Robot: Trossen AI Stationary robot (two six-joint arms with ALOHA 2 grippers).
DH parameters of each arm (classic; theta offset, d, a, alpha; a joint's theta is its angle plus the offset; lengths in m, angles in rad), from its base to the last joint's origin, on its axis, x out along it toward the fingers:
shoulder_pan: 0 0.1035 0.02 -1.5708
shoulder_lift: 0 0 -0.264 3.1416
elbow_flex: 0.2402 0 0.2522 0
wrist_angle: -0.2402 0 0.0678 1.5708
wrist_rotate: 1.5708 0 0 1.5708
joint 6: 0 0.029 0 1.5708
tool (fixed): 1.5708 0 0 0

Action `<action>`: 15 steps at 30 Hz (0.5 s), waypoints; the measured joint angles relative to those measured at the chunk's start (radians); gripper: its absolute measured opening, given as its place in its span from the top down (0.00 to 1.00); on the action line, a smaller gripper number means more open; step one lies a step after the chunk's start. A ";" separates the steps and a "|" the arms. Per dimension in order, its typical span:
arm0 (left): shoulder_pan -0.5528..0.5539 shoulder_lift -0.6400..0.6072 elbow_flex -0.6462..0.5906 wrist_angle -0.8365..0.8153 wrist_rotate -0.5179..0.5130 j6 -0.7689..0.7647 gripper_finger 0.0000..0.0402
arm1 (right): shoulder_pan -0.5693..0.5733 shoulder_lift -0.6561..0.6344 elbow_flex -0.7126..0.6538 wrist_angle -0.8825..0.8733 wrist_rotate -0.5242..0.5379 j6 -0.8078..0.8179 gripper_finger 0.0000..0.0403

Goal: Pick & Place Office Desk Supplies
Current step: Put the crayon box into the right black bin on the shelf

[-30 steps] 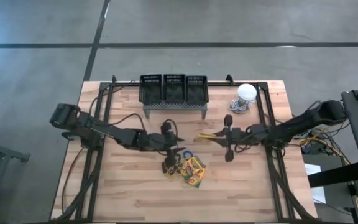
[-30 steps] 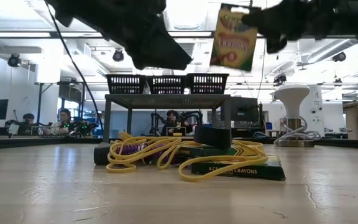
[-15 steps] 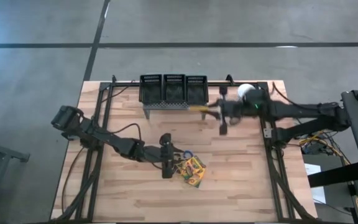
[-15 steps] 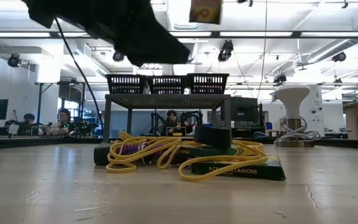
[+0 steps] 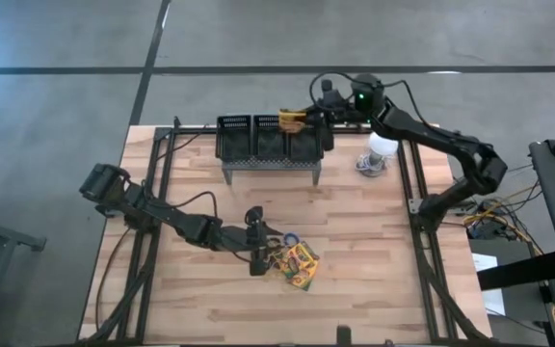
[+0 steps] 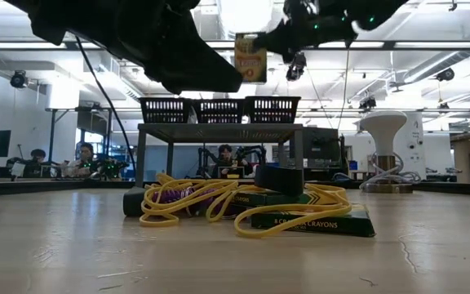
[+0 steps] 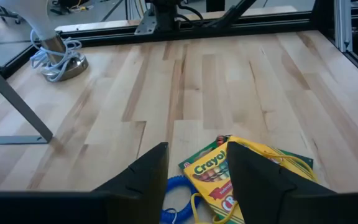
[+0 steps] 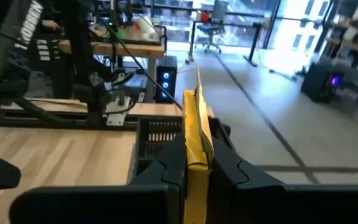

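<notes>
One yellow crayon box [image 5: 290, 120] hangs above the black baskets [image 5: 269, 138] at the far edge, with my right gripper [image 5: 311, 116] shut on it; the low view shows the crayon box [image 6: 251, 57] high over the stand. More crayon boxes [image 5: 299, 267] lie flat in a pile near the table's middle, with yellow rubber bands [image 6: 178, 204] and a blue band [image 7: 176, 190] draped on them. My left gripper [image 7: 197, 165] is open just left of that pile, both fingers in the air well above the table, touching nothing that shows. My right gripper pinches the crayon box's two flat faces [image 8: 197, 140] between its fingers [image 8: 173, 162], at the box's end nearest the wrist. The fingers come nearly level from the table's right. The box stands on edge, sticks out beyond the fingertips and hangs clear above the baskets.
The three baskets sit on a grey perforated stand [image 5: 268, 166]. A white dome with a cable [image 5: 382, 145] stands at the far right. A black block [image 6: 280, 178] rests on the pile. Bare wood lies between stand and pile.
My right gripper has risen and swung from the table's middle toward the far edge, carrying the crayon box lifted clear until it is over the baskets. My left gripper has shifted a little toward the near edge beside the pile, staying open.
</notes>
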State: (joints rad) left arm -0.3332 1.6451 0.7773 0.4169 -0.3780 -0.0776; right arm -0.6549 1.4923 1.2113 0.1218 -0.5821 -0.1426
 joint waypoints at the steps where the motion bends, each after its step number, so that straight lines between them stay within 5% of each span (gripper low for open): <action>1: 0.000 0.000 0.000 -0.001 0.000 0.000 0.59 | -0.010 0.006 -0.009 0.026 -0.006 0.021 0.93; 15: 0.000 0.000 0.000 -0.002 0.000 -0.001 0.59 | -0.069 -0.046 -0.227 0.316 -0.055 0.112 0.93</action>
State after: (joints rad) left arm -0.3332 1.6451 0.7773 0.4152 -0.3779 -0.0784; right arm -0.7238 1.4464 0.9841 0.4375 -0.6373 -0.0301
